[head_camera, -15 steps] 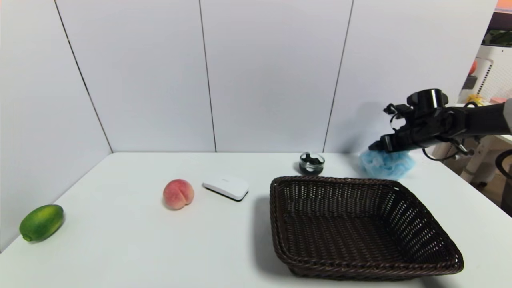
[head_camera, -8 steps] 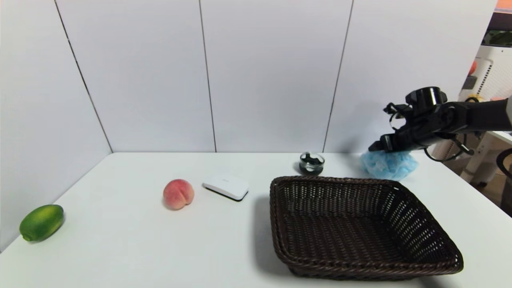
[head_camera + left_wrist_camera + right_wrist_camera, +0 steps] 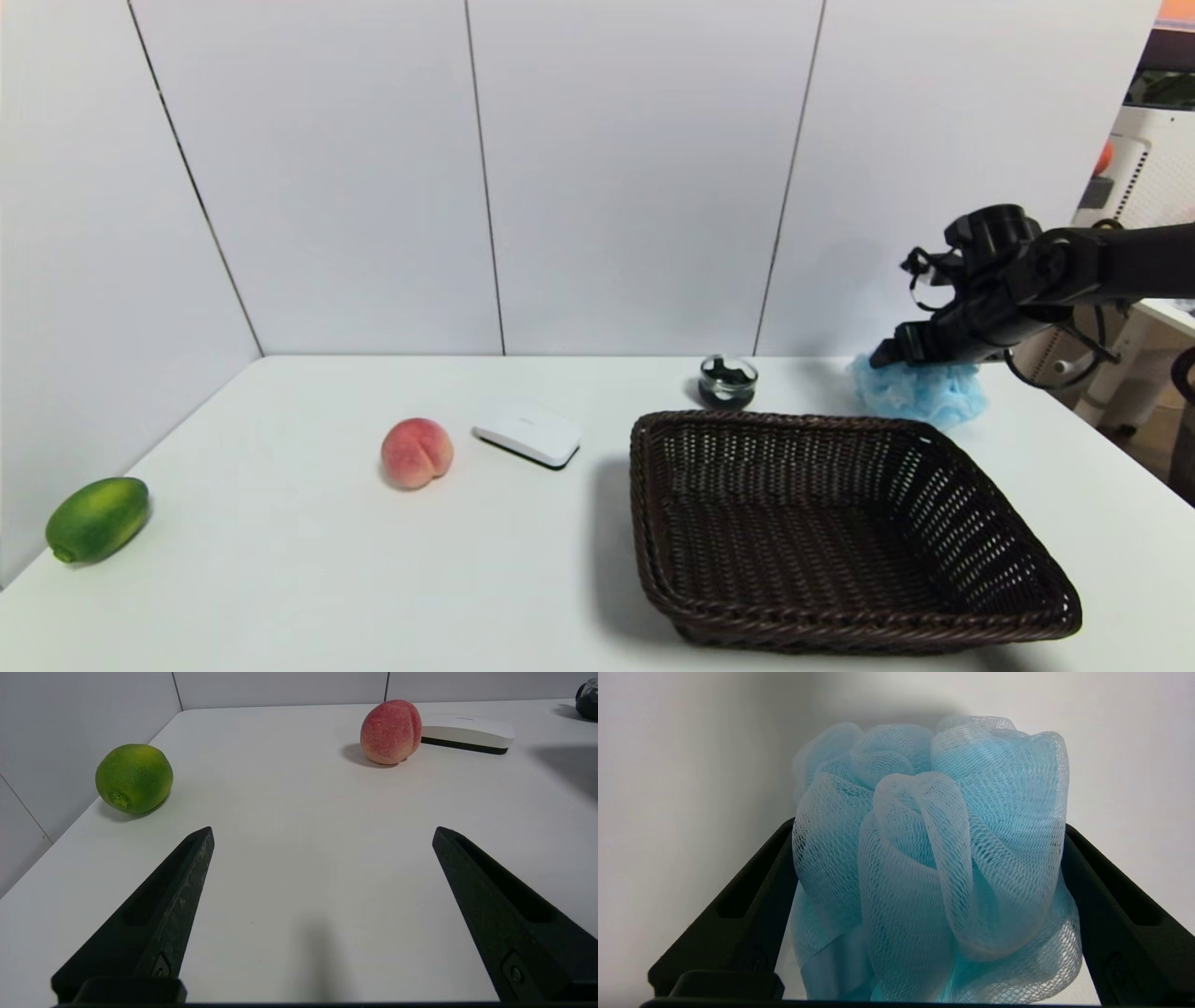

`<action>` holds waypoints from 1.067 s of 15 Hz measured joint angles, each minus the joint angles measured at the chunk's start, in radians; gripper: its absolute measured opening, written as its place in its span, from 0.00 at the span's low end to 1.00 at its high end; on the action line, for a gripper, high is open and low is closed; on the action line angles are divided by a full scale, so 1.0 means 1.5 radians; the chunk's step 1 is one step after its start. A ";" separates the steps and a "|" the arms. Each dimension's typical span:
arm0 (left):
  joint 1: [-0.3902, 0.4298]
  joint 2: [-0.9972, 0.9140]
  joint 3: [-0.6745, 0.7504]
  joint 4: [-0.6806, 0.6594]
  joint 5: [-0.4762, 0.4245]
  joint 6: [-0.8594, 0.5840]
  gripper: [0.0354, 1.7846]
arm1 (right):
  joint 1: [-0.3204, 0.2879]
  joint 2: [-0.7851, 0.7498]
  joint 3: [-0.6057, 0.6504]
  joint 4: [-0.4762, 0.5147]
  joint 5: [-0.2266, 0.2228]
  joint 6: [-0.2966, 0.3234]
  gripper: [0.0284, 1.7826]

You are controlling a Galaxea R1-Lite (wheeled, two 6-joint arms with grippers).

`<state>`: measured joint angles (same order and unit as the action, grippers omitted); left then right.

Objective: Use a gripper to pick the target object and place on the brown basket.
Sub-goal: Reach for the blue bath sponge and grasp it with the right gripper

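Note:
The light-blue mesh bath puff (image 3: 924,394) lies on the white table behind the far right corner of the brown wicker basket (image 3: 775,422). My right gripper (image 3: 892,355) is low over the puff's top. In the right wrist view the puff (image 3: 924,858) fills the gap between the spread black fingers (image 3: 752,896) of the right gripper (image 3: 929,825), which is open, its fingers touching the puff's sides. My left gripper (image 3: 322,830) is open and empty above the table's front left, out of the head view.
A pink peach (image 3: 416,453), a white flat device (image 3: 527,433) and a green fruit (image 3: 97,518) lie left of the basket. A small dark glass jar (image 3: 728,379) stands behind the basket, left of the puff. The wall is close behind the puff.
My right gripper has moved a little to the right. The puff has shifted slightly to the right with it.

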<state>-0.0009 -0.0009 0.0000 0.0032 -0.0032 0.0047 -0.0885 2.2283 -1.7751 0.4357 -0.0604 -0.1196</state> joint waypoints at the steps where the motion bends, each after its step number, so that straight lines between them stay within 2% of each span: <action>1: 0.000 0.000 0.000 0.000 0.000 0.000 0.94 | 0.000 -0.005 0.007 0.000 -0.018 0.001 0.95; 3: 0.000 0.000 0.000 0.000 0.000 0.000 0.94 | 0.000 -0.014 0.020 0.001 -0.037 0.007 0.95; 13: 0.000 0.000 0.000 0.000 0.000 0.000 0.94 | 0.002 -0.021 0.038 0.009 -0.040 0.025 0.95; 16: 0.000 0.000 0.000 0.000 0.000 0.000 0.94 | 0.002 -0.010 0.038 0.013 -0.050 0.026 0.95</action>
<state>-0.0009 -0.0009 0.0000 0.0032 -0.0032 0.0047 -0.0860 2.2134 -1.7179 0.4560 -0.1355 -0.0809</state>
